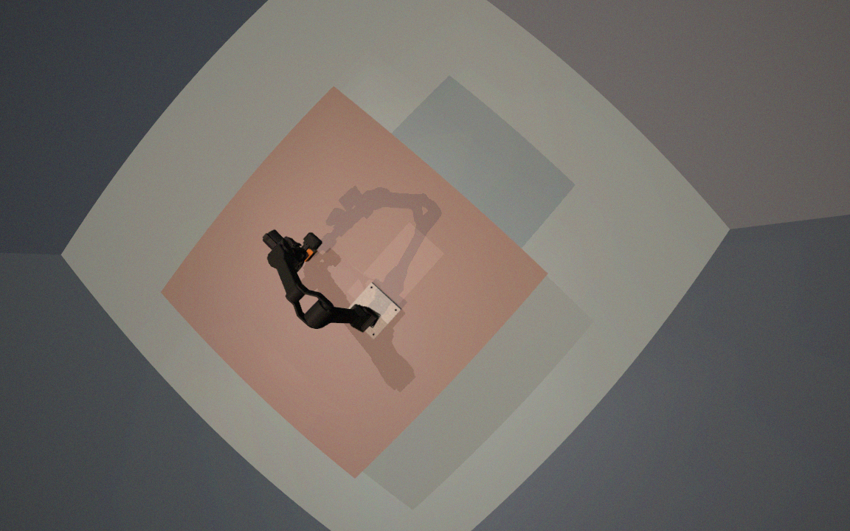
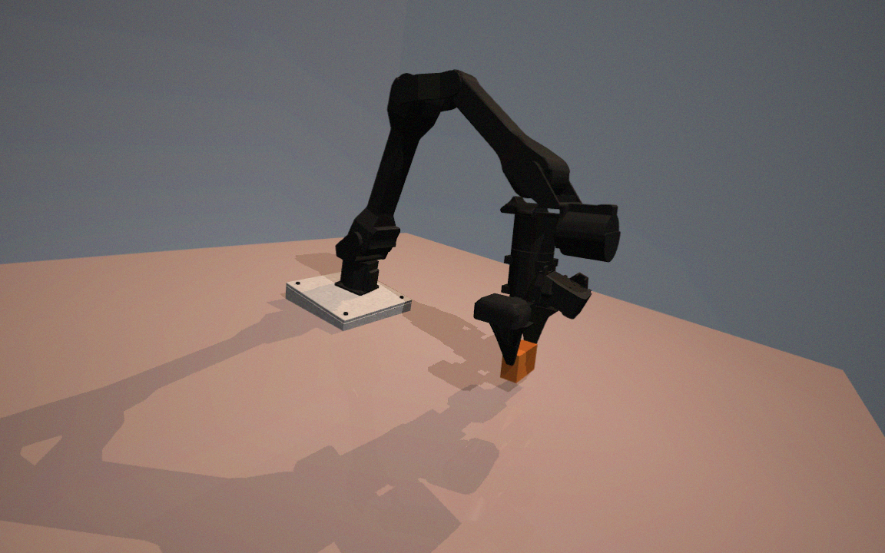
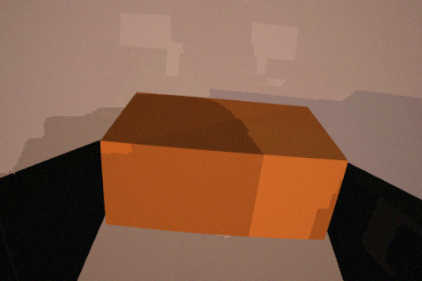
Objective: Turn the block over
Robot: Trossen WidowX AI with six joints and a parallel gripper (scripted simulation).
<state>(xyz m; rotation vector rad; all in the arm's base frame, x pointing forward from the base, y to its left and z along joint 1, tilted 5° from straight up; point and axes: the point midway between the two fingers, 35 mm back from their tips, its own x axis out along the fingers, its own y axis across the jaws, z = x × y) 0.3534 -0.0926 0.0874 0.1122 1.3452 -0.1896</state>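
Jaws pinching the orange block (image 3: 223,182) on the bench (image 2: 672,440).

The gripper (image 2: 525,333) points straight down, well apart from the grey base plate (image 2: 346,302), and its black fingers press both short ends of the block. The block's lower edge is near the bench; whether it touches cannot be told. No mark shows on the visible faces. In the top view the arm (image 1: 296,284) hides most of the block, and only a small orange spot (image 1: 309,252) shows.
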